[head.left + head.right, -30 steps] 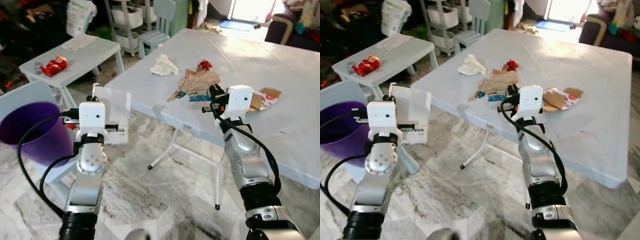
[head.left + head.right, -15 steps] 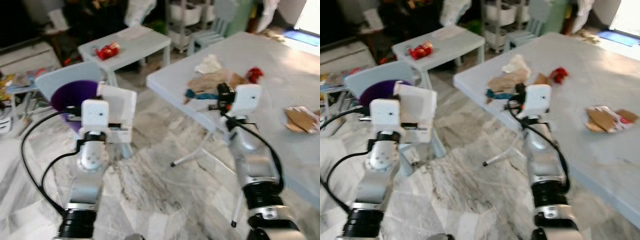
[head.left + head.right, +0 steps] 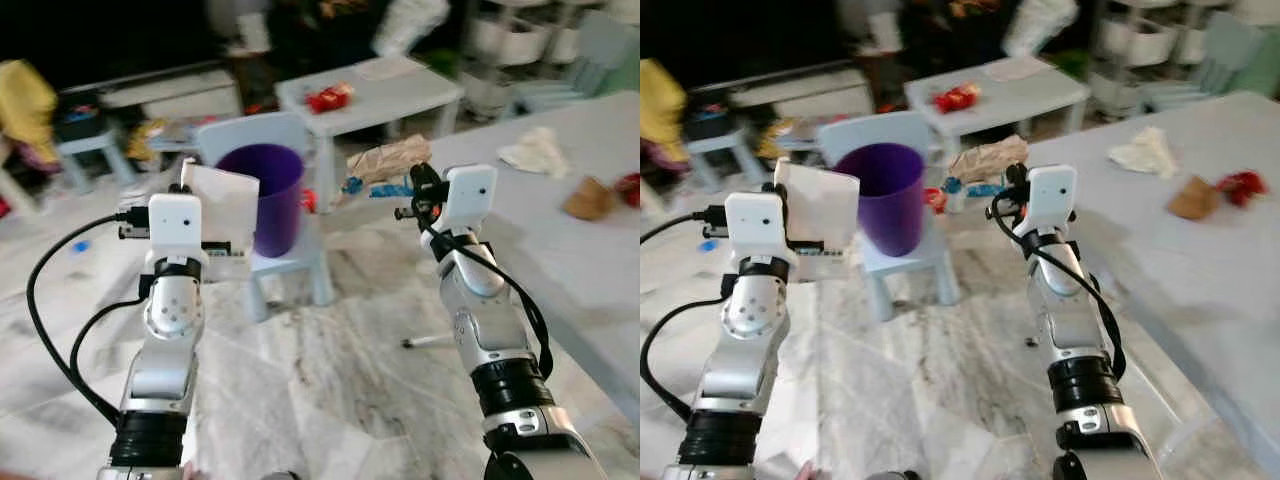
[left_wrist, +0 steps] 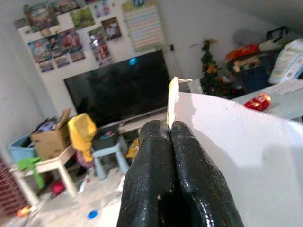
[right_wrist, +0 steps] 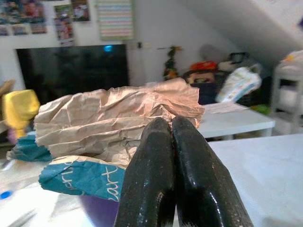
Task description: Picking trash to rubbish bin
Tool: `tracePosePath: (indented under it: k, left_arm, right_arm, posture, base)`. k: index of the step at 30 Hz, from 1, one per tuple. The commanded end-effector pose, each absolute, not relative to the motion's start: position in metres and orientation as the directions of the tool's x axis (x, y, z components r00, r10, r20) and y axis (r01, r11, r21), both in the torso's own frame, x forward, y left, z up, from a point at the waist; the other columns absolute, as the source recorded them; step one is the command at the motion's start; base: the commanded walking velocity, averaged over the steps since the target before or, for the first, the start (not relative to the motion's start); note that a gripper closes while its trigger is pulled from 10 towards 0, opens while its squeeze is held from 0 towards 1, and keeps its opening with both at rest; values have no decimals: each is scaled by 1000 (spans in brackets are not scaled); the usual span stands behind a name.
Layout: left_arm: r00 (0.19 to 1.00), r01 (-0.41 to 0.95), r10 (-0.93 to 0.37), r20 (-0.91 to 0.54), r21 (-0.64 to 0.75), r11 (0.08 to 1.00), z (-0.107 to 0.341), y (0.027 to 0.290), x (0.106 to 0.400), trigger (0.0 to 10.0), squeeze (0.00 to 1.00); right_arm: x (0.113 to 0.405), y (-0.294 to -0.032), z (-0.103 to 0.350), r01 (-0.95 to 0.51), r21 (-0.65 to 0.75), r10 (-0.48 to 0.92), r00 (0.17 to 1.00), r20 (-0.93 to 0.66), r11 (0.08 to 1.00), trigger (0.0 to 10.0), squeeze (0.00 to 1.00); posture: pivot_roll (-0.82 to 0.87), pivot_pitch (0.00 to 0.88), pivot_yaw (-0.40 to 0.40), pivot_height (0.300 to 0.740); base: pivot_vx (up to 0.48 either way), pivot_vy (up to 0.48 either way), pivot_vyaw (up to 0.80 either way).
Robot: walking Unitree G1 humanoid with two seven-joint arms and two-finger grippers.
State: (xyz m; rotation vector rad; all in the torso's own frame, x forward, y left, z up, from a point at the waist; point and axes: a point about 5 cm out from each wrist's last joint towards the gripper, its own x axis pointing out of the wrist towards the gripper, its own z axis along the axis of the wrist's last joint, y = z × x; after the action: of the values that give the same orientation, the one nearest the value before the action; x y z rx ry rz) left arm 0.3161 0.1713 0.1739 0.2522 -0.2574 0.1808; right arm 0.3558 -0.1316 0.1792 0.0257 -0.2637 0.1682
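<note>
A purple rubbish bin point(image 3: 262, 196) stands on a small pale blue chair point(image 3: 285, 268) straight ahead. My left gripper point(image 4: 170, 126) is shut on a white sheet of card point(image 3: 222, 208), held up just left of the bin. My right gripper point(image 5: 171, 124) is shut on a crumpled brown paper bag point(image 3: 388, 160) with a blue printed scrap point(image 5: 83, 178) hanging under it. The bag hangs in the air just right of the bin's rim, off the edge of the grey table point(image 3: 600, 260).
On the grey table at the right lie a white tissue point(image 3: 537, 152), a brown scrap point(image 3: 583, 197) and a red wrapper point(image 3: 628, 185). A small table point(image 3: 400, 85) behind the bin carries a red packet point(image 3: 330, 97). Marble floor point(image 3: 330, 390) lies open before me.
The camera has swung left, so the bin now sits in the middle. The brown paper bag has come off the grey table in my right gripper. The left gripper still holds the card.
</note>
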Motion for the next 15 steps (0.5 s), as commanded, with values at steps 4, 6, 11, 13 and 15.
tracePosePath:
  k: [4,6,11,13,15]
  left_arm:
    - [952,-188,121,282,221,957,178,169,317,10000,0]
    - [952,-186,121,281,218,958,177,169,317,10000,0]
    - [953,-182,118,280,216,959,177,169,317,10000,0]
    - [953,-178,114,280,215,960,177,169,317,10000,0]
    - [954,-175,112,280,214,961,178,169,317,10000,0]
  right_arm:
    - [358,-133,184,-167,6,159,949,273,986,0,0]
    - [357,-131,184,-170,7,161,948,275,985,0,0]
    - [357,-130,183,-176,9,167,947,273,984,0,0]
    - [357,-130,183,-180,19,168,947,275,983,0,0]
    - [357,-130,183,-180,20,168,947,275,983,0,0]
  posture:
    - [47,34,15,740]
    - [46,37,15,740]
    - [46,43,16,740]
    - [45,45,17,740]
    - [44,47,18,740]
  base:
    - [0,0,800]
    - [0,0,800]
    - [0,0,800]
    - [0,0,400]
    - [0,0,0]
